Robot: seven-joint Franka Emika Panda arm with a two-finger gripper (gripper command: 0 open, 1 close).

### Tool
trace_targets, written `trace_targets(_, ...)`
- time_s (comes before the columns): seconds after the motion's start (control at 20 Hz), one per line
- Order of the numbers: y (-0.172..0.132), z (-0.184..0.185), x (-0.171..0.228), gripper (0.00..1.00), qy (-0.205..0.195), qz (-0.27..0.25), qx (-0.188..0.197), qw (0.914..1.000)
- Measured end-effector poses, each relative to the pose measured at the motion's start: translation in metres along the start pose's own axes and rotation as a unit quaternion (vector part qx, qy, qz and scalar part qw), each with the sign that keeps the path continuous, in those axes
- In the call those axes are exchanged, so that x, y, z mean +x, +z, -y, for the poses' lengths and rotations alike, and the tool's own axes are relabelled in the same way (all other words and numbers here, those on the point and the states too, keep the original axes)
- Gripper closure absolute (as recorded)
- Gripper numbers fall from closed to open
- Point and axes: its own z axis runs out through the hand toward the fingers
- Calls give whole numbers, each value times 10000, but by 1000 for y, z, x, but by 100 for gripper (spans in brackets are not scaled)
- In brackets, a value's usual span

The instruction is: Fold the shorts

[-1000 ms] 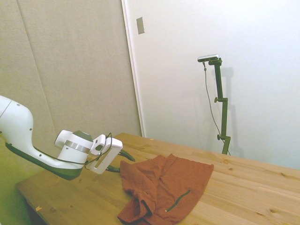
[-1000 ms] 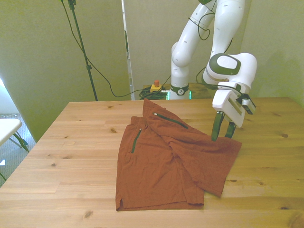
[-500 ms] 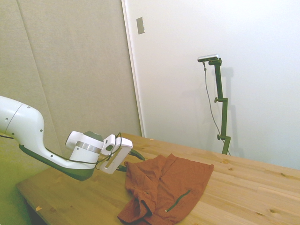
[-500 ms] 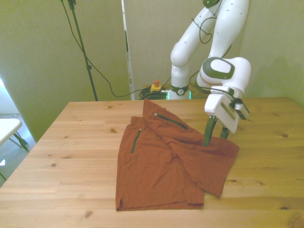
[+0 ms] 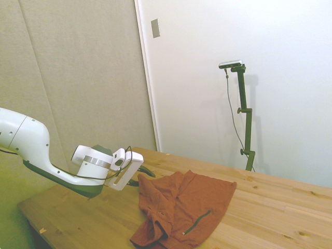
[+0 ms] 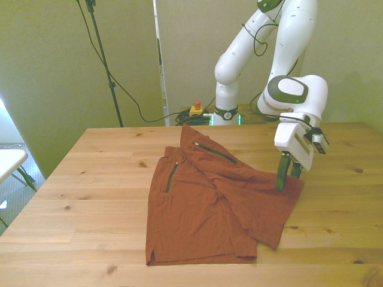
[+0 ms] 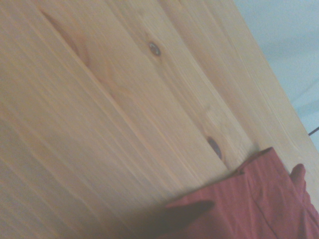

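The shorts [image 6: 215, 200] lie spread and partly doubled over on the wooden counter [image 6: 90, 203], near its middle. The gripper [image 6: 286, 179] stands at their edge on the front view's right, jaws slightly apart, around no cloth. The fabric looks light, limp and wrinkled, so it will likely drape and slide; a hem corner or the waistband should offer the surest hold.

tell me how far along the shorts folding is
Done: little. The rust-orange wrinkled fabric shorts lie mostly spread on the wooden table, one leg overlapping the other. In hand: the white arm's pincer, fingers apart, stands at the garment's edge on the front view's right, not visibly gripping cloth. Left: gripping that edge and making the fold.
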Motion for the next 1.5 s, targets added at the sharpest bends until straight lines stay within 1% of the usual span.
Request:
trace_targets(0.1,-2,9,4,100,113,45,40,9999)
trace_targets(0.3,1,16,10,100,139,118,63,9998)
trace_targets(0.5,6,17,12,100,165,152,36,9997)
trace_targets(0.85,6,18,11,100,194,208,8,9996)
trace_targets(1.0,4,12,20,100,317,125,12,9994)
trace_targets(1.05,2,6,28,100,386,62,-15,9992)
trace_targets(1.15,-2,-22,57,100,558,-143,-146,9982)
trace_targets(1.3,-3,-75,102,100,915,-384,-355,9944)
trace_targets(1.5,9,-147,146,100,1317,-470,-592,9884)
